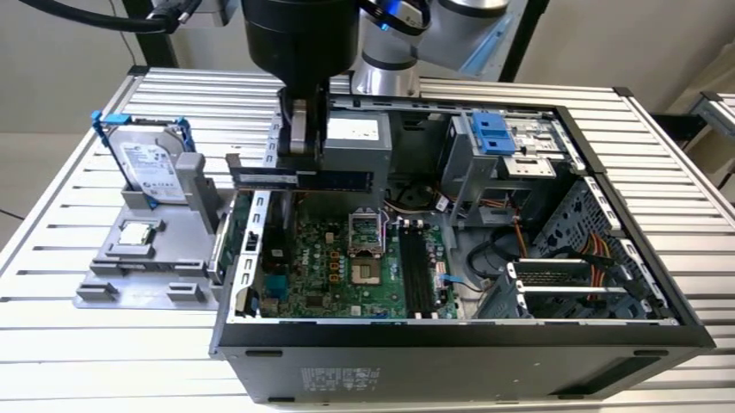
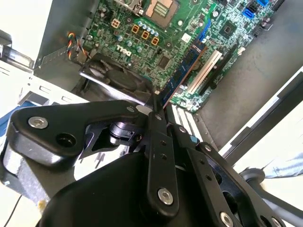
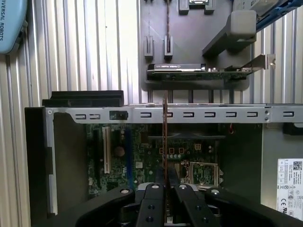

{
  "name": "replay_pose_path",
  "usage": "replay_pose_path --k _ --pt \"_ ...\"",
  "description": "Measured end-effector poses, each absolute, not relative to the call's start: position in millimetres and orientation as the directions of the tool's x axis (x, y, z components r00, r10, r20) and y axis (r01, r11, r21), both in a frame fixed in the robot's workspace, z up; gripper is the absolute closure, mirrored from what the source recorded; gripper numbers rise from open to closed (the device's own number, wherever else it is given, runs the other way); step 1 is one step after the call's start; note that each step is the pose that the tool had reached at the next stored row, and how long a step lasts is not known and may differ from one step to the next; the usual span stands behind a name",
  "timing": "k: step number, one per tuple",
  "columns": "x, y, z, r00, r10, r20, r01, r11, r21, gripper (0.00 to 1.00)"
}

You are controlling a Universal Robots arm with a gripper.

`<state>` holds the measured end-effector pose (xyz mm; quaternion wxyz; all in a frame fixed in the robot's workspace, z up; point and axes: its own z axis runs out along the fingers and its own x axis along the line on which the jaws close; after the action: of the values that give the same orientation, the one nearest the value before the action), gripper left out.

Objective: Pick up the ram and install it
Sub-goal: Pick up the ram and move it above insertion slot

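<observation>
My gripper (image 1: 301, 155) is shut on the ram (image 1: 301, 178), a long, thin, bluish-green stick with dark chips. It hangs level above the open computer case (image 1: 460, 331), over the case's edge on the exterior view's left. In the first wrist view the ram (image 3: 164, 137) appears edge-on, rising from between the gripper (image 3: 164, 188) fingers above the motherboard (image 3: 142, 156). In the second wrist view the ram (image 2: 184, 66) reaches out from the gripper (image 2: 156, 101) over the board. The black memory slots (image 1: 414, 271) lie on the motherboard (image 1: 333, 267), lower and toward the exterior view's right of the ram.
A grey holder (image 1: 138, 275) beside the case carries a hard drive (image 1: 150, 163) standing in a blue frame and a small silver CPU (image 1: 138, 232). A green expansion card (image 3: 199, 72) stands on the holder next to the case wall. Cables and a drive cage (image 1: 505, 146) crowd the case's far side.
</observation>
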<state>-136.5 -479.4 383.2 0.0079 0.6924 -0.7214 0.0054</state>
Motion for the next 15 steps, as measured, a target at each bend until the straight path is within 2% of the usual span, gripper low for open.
replay_pose_path --k 15 --pt "-125.1 -479.4 383.2 -0.041 -0.999 0.019 -0.999 0.041 0.004 1.0"
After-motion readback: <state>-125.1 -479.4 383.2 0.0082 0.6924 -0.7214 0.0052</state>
